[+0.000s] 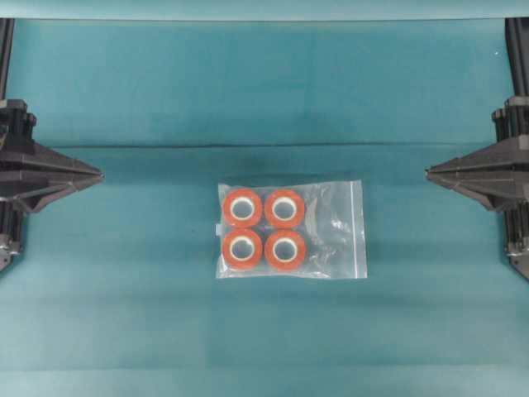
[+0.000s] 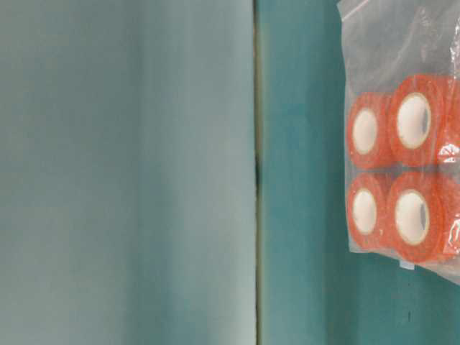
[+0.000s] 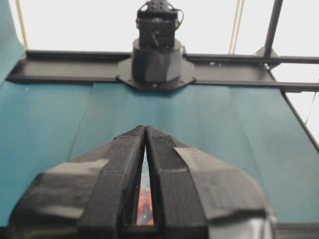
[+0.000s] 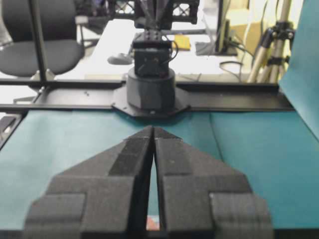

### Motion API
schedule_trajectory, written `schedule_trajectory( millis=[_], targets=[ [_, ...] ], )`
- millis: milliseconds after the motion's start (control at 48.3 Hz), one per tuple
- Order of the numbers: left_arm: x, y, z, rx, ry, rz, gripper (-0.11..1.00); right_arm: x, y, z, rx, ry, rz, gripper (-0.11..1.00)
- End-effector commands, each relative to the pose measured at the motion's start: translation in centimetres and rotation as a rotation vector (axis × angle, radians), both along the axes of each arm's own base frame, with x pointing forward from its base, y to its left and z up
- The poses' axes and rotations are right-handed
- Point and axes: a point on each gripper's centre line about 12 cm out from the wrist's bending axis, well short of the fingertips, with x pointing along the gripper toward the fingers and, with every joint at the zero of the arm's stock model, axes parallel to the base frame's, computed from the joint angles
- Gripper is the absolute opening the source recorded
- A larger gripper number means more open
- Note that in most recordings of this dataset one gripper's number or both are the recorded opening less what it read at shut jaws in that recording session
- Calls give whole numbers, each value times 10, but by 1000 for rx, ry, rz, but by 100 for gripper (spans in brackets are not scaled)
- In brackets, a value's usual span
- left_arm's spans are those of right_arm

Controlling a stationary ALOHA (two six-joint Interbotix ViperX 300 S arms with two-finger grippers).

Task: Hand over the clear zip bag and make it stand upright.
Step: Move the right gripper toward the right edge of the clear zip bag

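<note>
The clear zip bag lies flat on the teal cloth at the table's middle, its zip strip along the right edge, with several orange rolls with white cores grouped in its left half. The table-level view shows the bag at its right edge. My left gripper rests shut at the far left, well away from the bag. At the far right, nearer the bag, my right gripper is also shut. Each wrist view shows fingertips touching, left gripper and right gripper, holding nothing.
Teal cloth covers the table, with a fold line running across behind the bag. The opposite arm's black base stands at the far table edge, and an office chair and a tripod stand beyond the table.
</note>
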Motion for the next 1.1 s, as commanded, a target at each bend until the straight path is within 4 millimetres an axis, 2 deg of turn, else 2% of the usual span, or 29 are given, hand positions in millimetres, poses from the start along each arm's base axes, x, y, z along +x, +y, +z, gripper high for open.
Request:
schedule_trajectory(
  millis=[0, 166, 394, 580, 829, 974, 1077],
  targets=[
    [18, 5, -10, -7, 97, 20, 14, 3, -2, 0, 34, 4, -10, 9],
    [44, 3, -12, 9, 175, 10, -1, 11, -12, -8, 325, 159, -65, 0],
    [61, -2, -2, 45, 178, -9, -1, 21, -13, -15, 675, 273, -96, 0],
    [66, -3, -3, 50, 195, -13, -1, 28, -15, -29, 898, 320, -141, 0],
    [65, -3, -4, 49, 231, -13, -1, 40, -14, -67, 1100, 496, -245, 0],
    [66, -3, -2, 49, 230, -13, -1, 40, -9, -98, 1245, 630, -338, 0],
    [66, -3, -3, 49, 234, -13, -1, 37, -10, -119, 1276, 669, -391, 0]
  ],
)
